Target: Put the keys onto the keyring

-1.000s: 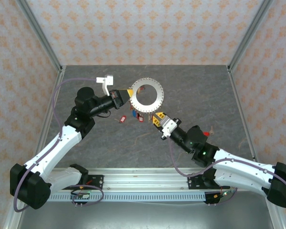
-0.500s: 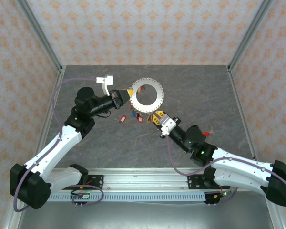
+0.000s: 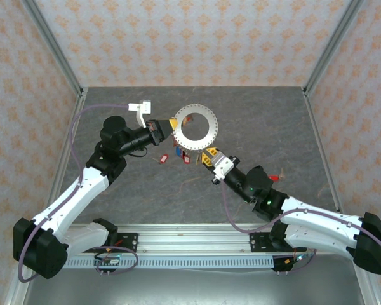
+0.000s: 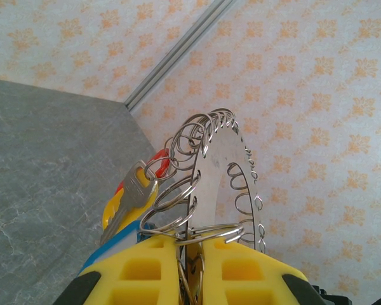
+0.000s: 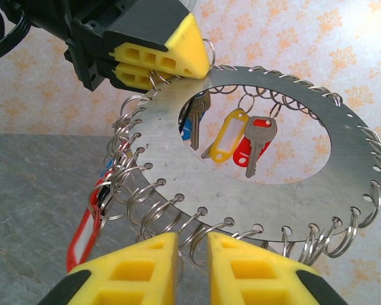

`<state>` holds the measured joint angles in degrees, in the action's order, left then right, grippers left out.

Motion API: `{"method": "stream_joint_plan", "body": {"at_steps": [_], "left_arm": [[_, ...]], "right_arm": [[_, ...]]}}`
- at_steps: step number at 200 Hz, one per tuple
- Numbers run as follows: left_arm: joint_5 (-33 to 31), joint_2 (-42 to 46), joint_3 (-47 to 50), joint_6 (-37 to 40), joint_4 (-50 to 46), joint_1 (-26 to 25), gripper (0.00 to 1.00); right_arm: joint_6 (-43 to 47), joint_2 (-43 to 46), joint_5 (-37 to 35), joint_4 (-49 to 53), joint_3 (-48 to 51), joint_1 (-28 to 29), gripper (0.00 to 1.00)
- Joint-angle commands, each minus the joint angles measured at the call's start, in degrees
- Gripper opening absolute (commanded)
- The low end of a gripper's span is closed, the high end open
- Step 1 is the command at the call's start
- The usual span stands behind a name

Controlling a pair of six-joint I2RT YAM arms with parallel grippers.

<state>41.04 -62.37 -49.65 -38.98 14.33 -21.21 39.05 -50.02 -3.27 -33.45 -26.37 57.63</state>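
**Pale metal keyring held in the air between two yellow-tipped pincers**

The left pincer is clamped on the left rim of the flat round keyring and holds it well above the dark grey, stone-patterned surface. In the left wrist view the disc rises edge-on out of the pressed-together yellow fingers. Wire split rings loop through the small holes along its rim. A silver key hangs from one loop just beside the fingers, with red and blue tags behind it.

From the right wrist view, three keys hang behind the wide central hole: a blue-tagged key, a yellow-tagged key and a red-headed key. A long red tag dangles from the loops at the left.

The right pincer sits at the disc's near rim. Its two fingers are drawn to a narrow slit, and a wire loop drops into that slit. Whether the fingers actually nip it cannot be told.

Below the disc, one small red-tagged key lies loose on the surface. A small red piece lies beside the right arm, too small to make out.
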Motion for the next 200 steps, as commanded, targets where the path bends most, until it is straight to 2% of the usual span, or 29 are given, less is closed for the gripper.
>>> {"method": "stream_joint_plan", "body": {"at_steps": [1, 74, 120, 200], "left_arm": [[-0.62, 1.90, -1.54, 0.13, 2.80, 0.56, 0.00], [-1.17, 2.08, -1.59, 0.40, 2.14, 0.56, 0.00], [-1.57, 2.26, -1.43, 0.18, 2.20, 0.56, 0.00], [-1.57, 1.72, -1.79, -0.13, 2.45, 0.56, 0.00]], "right_arm": [[-0.14, -0.32, -1.57, -2.48, -1.87, 0.38, 0.20], [-2.64, -1.74, -1.83, -3.61, -1.95, 0.37, 0.25], [-3.50, -2.71, -6.70, -5.58, -1.47, 0.35, 0.26], [-4.41, -3.07, -7.31, -3.67, -1.30, 0.38, 0.28]]}}
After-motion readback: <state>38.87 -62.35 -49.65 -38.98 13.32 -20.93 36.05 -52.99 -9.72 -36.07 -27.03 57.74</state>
